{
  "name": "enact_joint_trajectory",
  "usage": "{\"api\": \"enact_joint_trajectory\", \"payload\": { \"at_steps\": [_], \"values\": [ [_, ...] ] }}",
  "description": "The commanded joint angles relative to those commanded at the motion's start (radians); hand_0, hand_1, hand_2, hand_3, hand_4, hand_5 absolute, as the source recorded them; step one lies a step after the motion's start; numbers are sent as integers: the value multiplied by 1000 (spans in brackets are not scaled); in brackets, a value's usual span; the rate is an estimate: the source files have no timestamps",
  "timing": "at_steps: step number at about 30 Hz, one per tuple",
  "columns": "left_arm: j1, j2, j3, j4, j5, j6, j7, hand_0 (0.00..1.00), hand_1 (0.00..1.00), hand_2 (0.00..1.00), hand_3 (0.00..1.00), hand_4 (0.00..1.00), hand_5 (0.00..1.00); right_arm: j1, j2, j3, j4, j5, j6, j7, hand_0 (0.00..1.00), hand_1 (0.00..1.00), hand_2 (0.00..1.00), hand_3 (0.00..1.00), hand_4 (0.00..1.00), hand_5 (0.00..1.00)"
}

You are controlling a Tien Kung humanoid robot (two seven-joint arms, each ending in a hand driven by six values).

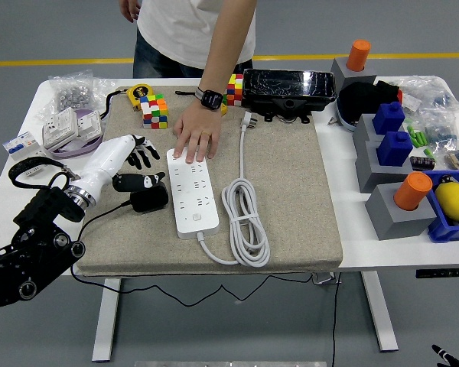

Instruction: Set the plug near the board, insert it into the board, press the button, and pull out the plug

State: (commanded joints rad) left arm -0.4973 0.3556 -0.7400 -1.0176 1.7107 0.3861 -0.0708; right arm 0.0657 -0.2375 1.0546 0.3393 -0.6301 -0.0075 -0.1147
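On the white table top, beige mat [291, 191].

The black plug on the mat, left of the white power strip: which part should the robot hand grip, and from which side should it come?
Probably grip the black plug by its blocky body, thumb and fingers on opposite sides, coming from above and the left, where the left hand already is. The power strip crowds its right side, and the cable leaves its left end. The prongs cannot be made out.
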Motion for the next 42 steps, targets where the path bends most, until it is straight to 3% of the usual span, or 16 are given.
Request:
{"api": "enact_joint_trajectory", "payload": {
  "at_steps": [9, 10, 15, 16, 21, 22, 27, 28, 33, 42],
  "values": [
    [13, 0, -29, 27, 2, 15, -6, 353, 363, 411, 473, 606, 2, -2, 0, -3, 0, 1, 0, -1, 580, 674, 686, 619, 987, 525],
    [14, 0, -30, 28, -2, 17, -9, 418, 465, 507, 526, 614, 22, -3, 0, -3, 0, 1, 0, -1, 580, 674, 686, 618, 986, 524],
    [16, -1, -46, 16, -59, 31, -37, 418, 465, 507, 526, 614, 22, -1, 0, -3, 0, 1, 0, -1, 580, 674, 686, 618, 986, 524],
    [18, -1, -51, 10, -74, 37, -43, 565, 633, 569, 559, 813, 252, -1, 0, -3, 1, 1, 0, 0, 580, 673, 686, 618, 986, 524],
    [23, -3, -70, -15, -114, 58, -51, 565, 633, 569, 559, 813, 252, -1, 0, -3, 1, 2, 0, -1, 580, 673, 686, 618, 986, 524],
    [23, -3, -71, -17, -120, 59, -52, 672, 715, 702, 636, 879, 354, -1, 0, -3, 0, 2, 0, -1, 580, 673, 686, 618, 985, 523],
    [36, -14, -100, -32, -240, 93, -90, 672, 715, 702, 636, 879, 354, -2, 0, -4, 0, 2, 0, -1, 580, 673, 686, 618, 985, 523],
    [40, -17, -109, -32, -277, 104, -104, 680, 725, 717, 674, 898, 440, -2, 0, -4, 0, 2, 0, 0, 580, 672, 686, 618, 985, 523],
    [60, -35, -158, -25, -391, 129, -136, 680, 725, 717, 674, 898, 440, -3, 1, -6, 0, 3, 0, 0, 580, 672, 686, 618, 985, 523],
    [84, -54, -224, -6, -434, 119, -119, 675, 705, 689, 644, 871, 470, -2, 1, -4, 1, 3, -1, 0, 580, 672, 686, 617, 986, 524]
  ]
}}
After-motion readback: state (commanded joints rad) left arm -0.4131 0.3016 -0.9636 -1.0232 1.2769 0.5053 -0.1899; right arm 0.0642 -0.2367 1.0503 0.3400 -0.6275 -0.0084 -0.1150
